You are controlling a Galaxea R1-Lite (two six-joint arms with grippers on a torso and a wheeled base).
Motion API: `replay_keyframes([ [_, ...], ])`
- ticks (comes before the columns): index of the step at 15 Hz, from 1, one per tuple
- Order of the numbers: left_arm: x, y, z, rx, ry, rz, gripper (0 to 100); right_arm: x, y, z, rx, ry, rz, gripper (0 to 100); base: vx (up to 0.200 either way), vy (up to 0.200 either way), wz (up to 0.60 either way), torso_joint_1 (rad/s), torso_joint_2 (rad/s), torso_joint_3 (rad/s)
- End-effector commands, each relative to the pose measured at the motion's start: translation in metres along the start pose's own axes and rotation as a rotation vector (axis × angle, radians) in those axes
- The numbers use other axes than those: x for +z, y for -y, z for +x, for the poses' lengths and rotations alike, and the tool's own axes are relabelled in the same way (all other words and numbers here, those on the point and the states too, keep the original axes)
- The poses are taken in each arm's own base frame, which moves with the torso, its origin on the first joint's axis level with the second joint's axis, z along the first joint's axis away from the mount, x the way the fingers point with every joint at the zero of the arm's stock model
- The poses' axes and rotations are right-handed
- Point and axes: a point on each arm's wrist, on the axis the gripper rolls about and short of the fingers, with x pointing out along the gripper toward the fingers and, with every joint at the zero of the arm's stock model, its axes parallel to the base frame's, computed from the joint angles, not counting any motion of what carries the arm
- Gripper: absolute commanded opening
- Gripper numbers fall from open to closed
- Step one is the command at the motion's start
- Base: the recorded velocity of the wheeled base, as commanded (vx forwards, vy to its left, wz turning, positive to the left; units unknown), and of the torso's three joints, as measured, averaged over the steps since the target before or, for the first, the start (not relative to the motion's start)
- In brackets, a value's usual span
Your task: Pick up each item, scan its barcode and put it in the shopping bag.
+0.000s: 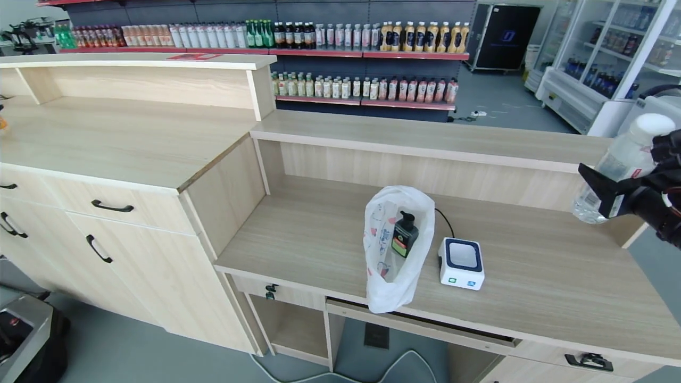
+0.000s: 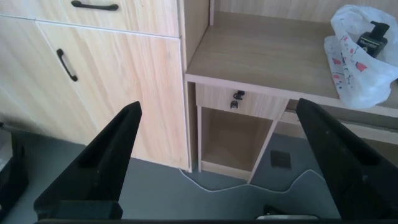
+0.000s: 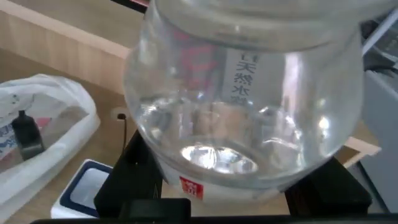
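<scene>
My right gripper is shut on a clear water bottle with a white cap, held tilted in the air above the counter's right end. In the right wrist view the bottle sits between the dark fingers. A white shopping bag stands open on the lower counter with a black pump bottle inside. Just right of the bag sits the white barcode scanner. My left gripper hangs open and holds nothing, high in front of the cabinets, left of the bag.
The wooden counter has a raised back ledge and a taller cabinet block to the left. The scanner's cable runs behind the bag. Shelves of bottles and fridges stand behind.
</scene>
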Motion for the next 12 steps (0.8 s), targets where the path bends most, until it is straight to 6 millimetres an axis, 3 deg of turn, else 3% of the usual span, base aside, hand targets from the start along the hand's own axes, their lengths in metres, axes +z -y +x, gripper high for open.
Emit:
replay_keyframes([
  [1,0.000,0.000,0.000,0.000,0.000,0.001,100,0.004,-0.021,0.021,0.078,0.038,0.004,0,0.000,0.000,0.60,0.007,0.00,0.007],
  [4,0.000,0.000,0.000,0.000,0.000,-0.001,100,-0.004,-0.047,0.040,0.260,0.063,0.138,0,0.000,0.000,0.20,0.001,0.00,0.001],
  [6,0.000,0.000,0.000,0.000,0.000,0.001,100,-0.022,-0.068,0.057,0.452,0.045,0.263,0,0.000,0.000,0.00,0.000,0.00,0.000],
  [8,0.000,0.000,0.000,0.000,0.000,0.001,100,-0.038,-0.079,0.065,0.521,0.007,0.306,0,0.000,0.000,0.00,0.000,0.00,0.000],
  [9,0.000,0.000,0.000,0.000,0.000,0.001,100,-0.062,-0.093,0.073,0.563,-0.055,0.327,0,0.000,0.000,0.00,0.000,0.00,0.000],
  [12,0.000,0.000,0.000,0.000,0.000,0.001,100,-0.096,-0.119,0.089,0.610,-0.116,0.345,0,0.000,0.000,0.00,0.000,0.00,0.000],
])
